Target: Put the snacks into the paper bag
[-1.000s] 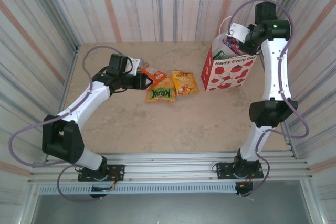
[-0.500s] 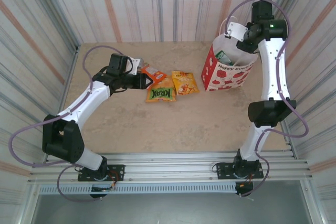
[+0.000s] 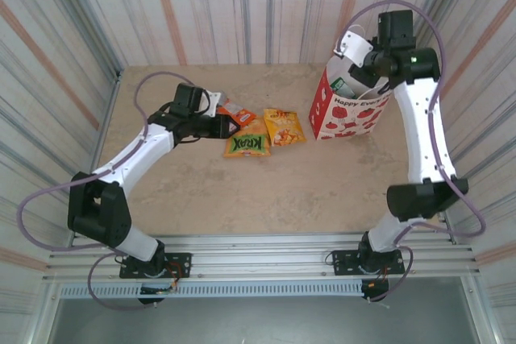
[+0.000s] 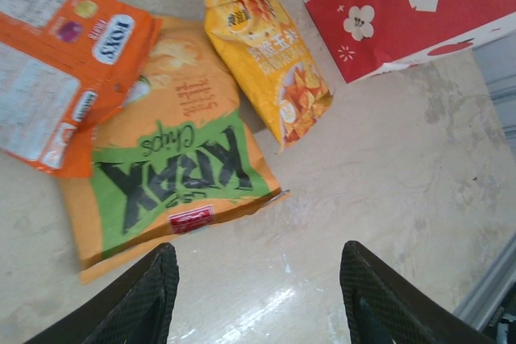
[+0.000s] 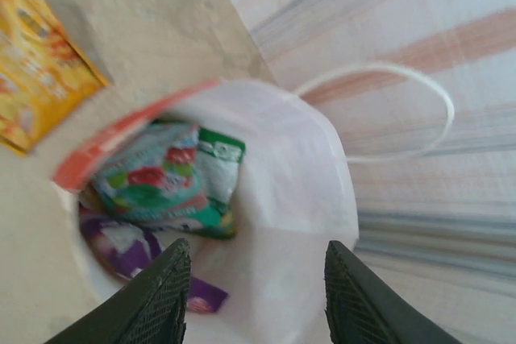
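Three snacks lie mid-table: an orange and green "KRAX" packet (image 3: 246,143) (image 4: 173,171), a yellow packet (image 3: 284,126) (image 4: 270,58) and an orange packet (image 3: 234,111) (image 4: 56,70). My left gripper (image 3: 224,125) (image 4: 256,257) hovers open just short of the KRAX packet's near edge, with bare table between its fingers. The white paper bag (image 3: 348,109) (image 5: 298,159) with red apple prints stands at the back right. A teal-green packet (image 5: 161,179) and a purple packet (image 5: 121,247) lie inside it. My right gripper (image 3: 359,74) (image 5: 256,251) is open over the bag's mouth, holding nothing.
Striped metal walls (image 3: 242,6) close in the table on three sides. An aluminium rail (image 3: 258,259) runs along the near edge. A white loop handle (image 5: 403,78) sticks out from the bag's far side. Bare tabletop (image 3: 306,191) lies between the packets and the arm bases.
My right gripper has opened and lifted slightly higher above the bag's mouth. The left arm has edged slightly toward the packets, still open.
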